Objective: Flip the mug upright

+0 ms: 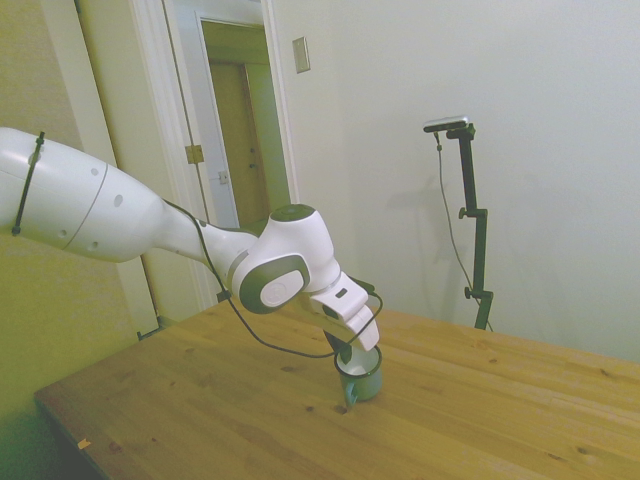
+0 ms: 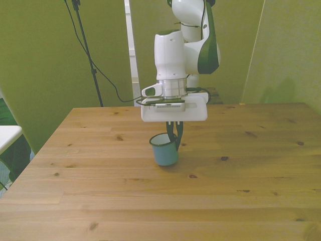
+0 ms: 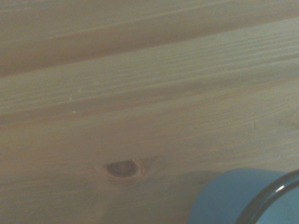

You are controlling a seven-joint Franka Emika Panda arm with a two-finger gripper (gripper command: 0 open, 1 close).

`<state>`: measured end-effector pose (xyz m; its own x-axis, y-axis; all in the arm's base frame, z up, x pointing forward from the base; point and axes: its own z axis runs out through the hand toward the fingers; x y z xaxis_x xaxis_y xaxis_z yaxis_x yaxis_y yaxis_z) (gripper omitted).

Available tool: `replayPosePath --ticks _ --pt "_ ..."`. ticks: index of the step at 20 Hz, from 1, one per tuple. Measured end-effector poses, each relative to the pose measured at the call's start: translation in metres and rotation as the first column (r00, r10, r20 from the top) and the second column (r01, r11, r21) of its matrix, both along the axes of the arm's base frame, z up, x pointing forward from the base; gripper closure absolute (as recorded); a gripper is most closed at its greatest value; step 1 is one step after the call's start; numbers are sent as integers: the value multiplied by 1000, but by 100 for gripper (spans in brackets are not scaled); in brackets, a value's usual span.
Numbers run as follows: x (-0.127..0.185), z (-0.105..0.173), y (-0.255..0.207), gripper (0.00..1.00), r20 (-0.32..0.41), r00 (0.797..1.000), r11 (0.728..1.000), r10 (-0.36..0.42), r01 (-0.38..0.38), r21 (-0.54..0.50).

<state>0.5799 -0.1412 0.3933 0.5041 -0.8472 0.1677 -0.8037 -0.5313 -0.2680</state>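
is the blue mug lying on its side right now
No, the mug stands upright with its opening facing up, the gripper clamping its rim.

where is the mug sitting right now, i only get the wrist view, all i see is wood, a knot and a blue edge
Observer: The mug is upright near the table middle in the front view, opening up.
Operator: is the gripper on it
Observer: Yes, the gripper pinches the rim on the front view's right, fingers pointing down at a slight tilt.
Operator: is it down on the wood or hanging
Observer: In the side view the mug base looks level with the tabletop, but I cannot confirm contact.
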Motion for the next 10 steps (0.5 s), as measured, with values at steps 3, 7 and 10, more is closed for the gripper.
replayPosePath --ticks 3,7,10 --pt "5 -5 1 100 -22 1000 999 -2 1 -38" --pt "14 -7 -1 0 -40 999 998 -11 9 -63" --pt "22 -11 -2 0 -47 999 998 -19 16 -66"
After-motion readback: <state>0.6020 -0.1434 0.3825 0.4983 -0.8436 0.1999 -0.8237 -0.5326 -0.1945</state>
